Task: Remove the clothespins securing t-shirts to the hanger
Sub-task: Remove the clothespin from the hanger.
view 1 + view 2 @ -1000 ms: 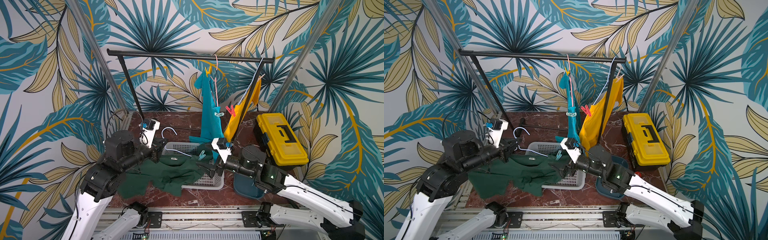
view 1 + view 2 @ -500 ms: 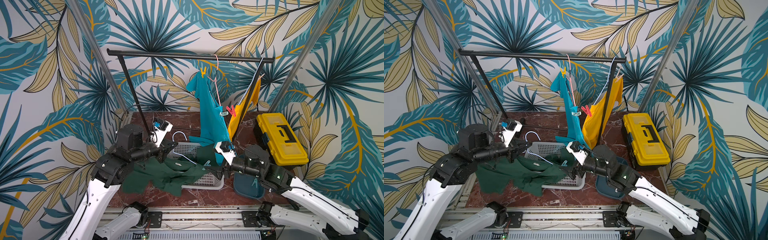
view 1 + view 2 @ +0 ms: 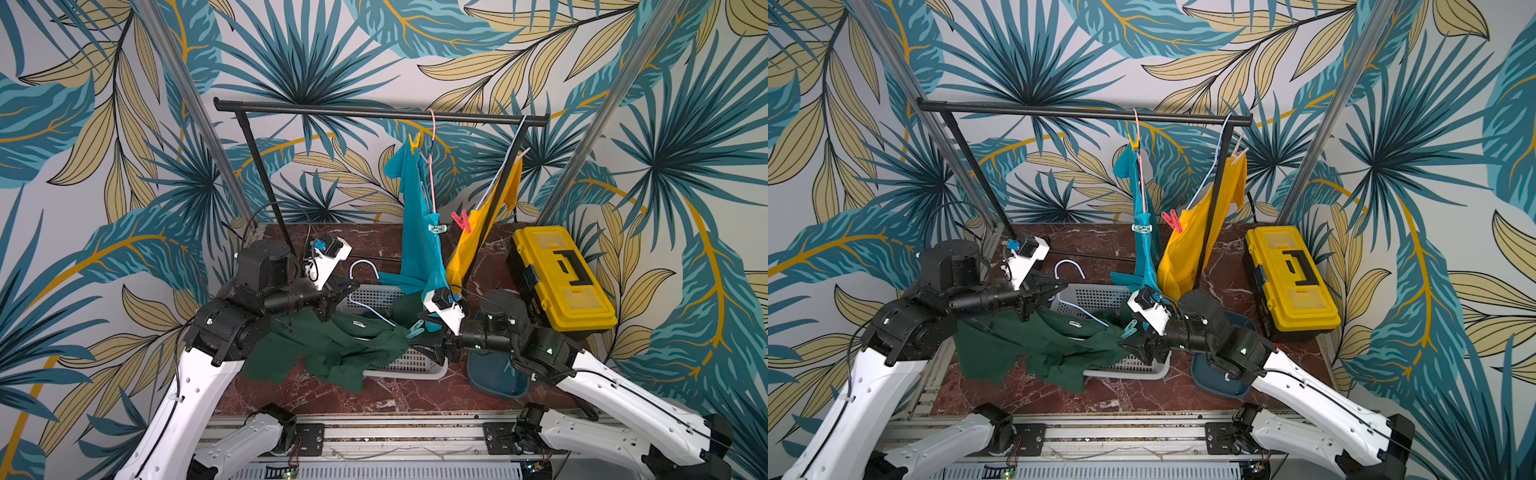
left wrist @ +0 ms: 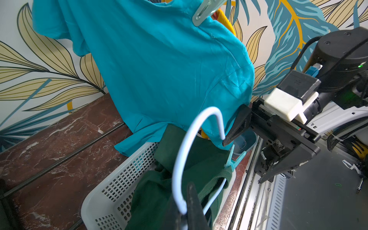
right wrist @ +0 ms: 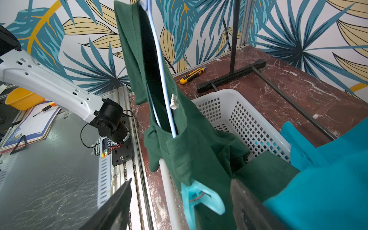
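The left gripper (image 4: 182,205) is clamped tight on the wire of a pale blue hanger (image 4: 174,179), holding it above the white basket (image 3: 415,365) near the middle of the counter (image 3: 395,399). The dark green t-shirt (image 3: 328,349) droops from that hanger, part of it over the basket's rim and part trailing onto the counter toward 8 o'clock. A teal clothespin (image 5: 199,197) pins the shirt's shoulder at the hanger's 3 o'clock end, seen from above. The right gripper (image 5: 182,185) has its jaws spread to either side of this clothespin, with a clear gap on at least one side.

Up at 12 o'clock, the black rail (image 3: 374,112) carries the other two shirts. The turquoise t-shirt (image 3: 415,241) has a yellow clothespin (image 3: 414,141) at its top and a mint clothespin (image 3: 437,227) lower down. The yellow t-shirt (image 3: 465,253) hangs just at its 3 o'clock side, bearing a red-pink clothespin (image 3: 459,219) and a peach clothespin (image 3: 523,153). A yellow toolbox (image 3: 561,286) sits at 3 o'clock on the counter.
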Controlling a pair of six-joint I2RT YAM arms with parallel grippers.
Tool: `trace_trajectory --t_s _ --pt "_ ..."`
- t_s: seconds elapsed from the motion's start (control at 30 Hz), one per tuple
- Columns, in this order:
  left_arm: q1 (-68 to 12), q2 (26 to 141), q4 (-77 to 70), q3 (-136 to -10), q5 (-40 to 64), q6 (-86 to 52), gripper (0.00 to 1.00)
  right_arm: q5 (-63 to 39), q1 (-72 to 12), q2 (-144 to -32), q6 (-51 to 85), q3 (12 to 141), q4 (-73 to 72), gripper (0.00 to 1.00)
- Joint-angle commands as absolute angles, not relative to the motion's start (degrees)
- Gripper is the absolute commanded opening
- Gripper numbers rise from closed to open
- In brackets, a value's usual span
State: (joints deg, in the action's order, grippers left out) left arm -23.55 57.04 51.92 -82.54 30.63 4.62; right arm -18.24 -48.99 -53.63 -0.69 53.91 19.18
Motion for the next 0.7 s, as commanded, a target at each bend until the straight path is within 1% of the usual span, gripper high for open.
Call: trace_trajectory --t_s 0.0,0.2,0.67 --pt "-23.21 57.04 51.41 -84.21 30.33 5.84 0.0 -18.21 -48.78 -52.78 0.42 52.49 18.59 0.73" --pt "-23.2 57.13 51.42 -84.77 30.58 5.54 0.0 -17.44 -48.7 -52.33 0.05 51.91 19.09 0.63" --pt "-23.16 57.13 51.42 -84.97 31.53 5.27 0.0 -15.92 -48.69 -51.61 -0.35 51.07 18.41 0.54"
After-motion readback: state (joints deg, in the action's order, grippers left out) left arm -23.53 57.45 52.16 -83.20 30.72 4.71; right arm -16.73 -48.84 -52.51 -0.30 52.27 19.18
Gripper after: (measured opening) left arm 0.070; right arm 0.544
